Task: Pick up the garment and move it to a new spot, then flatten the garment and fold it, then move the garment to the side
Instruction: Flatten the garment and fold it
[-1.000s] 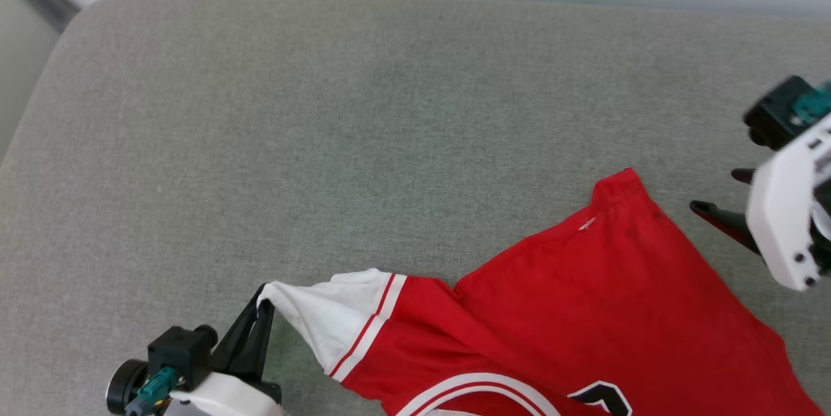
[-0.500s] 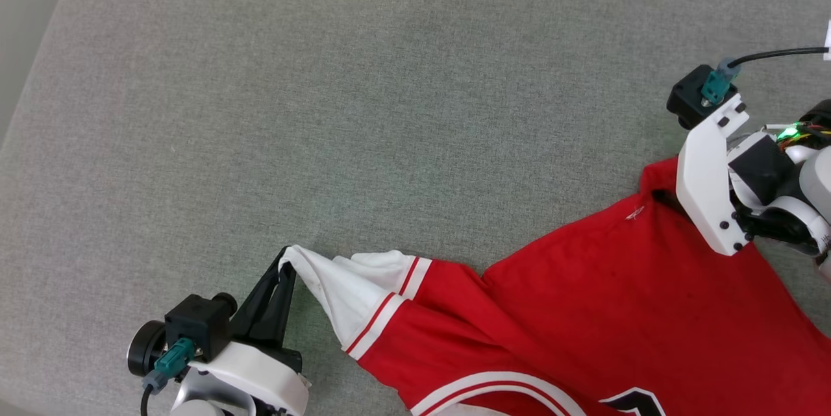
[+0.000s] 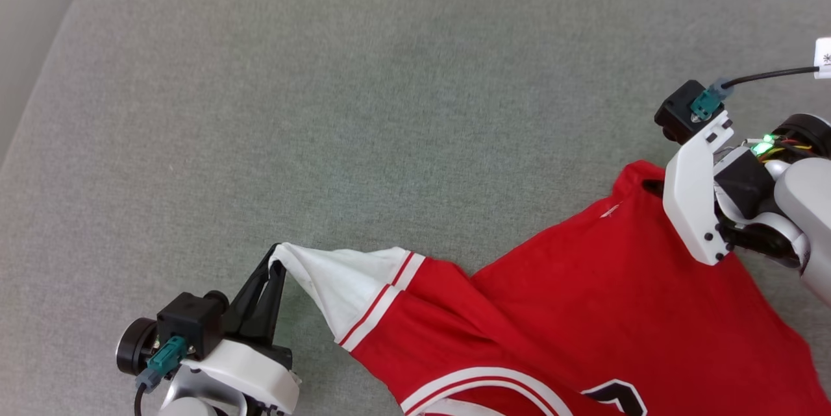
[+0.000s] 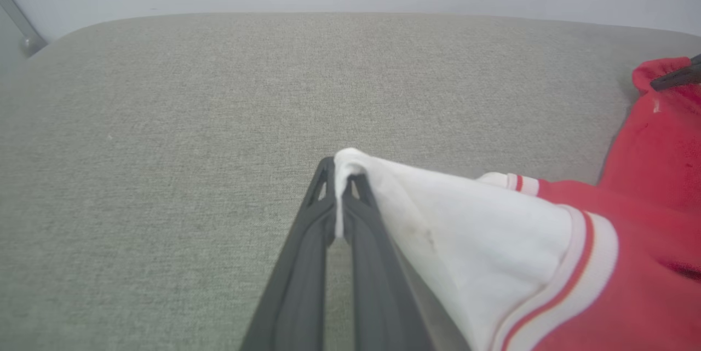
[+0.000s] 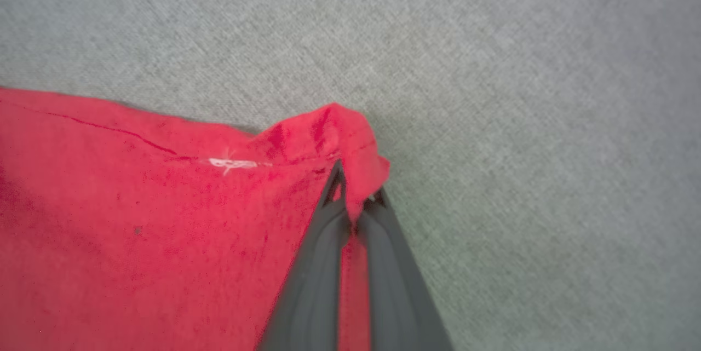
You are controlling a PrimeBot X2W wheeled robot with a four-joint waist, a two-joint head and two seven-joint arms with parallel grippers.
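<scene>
— How many garments do we count?

— One. The garment (image 3: 584, 312) is red and lies on the grey fabric surface (image 3: 324, 111), low and to our right in the head view, running off the bottom edge.

— And how many pincers do we have on it?

— Two. Our left pincer (image 4: 342, 170) is closed on the tip of the one white sleeve (image 4: 465, 230) we can see, with the cloth nipped between its two dark fingers.

— And the other?

— Our right pincer (image 5: 356, 189) is clamped on one red corner, which bunches up over the fingertips. The two held points are well apart, with a fold in the red cloth between them.

— What markings do we see?

— One thin red stripe (image 4: 572, 263) crosses the white beside the sleeve seam. One black-and-white chest mark (image 3: 613, 396) is cut off by the bottom edge. One small white stitch (image 5: 233, 164) sits near the held corner.
</scene>
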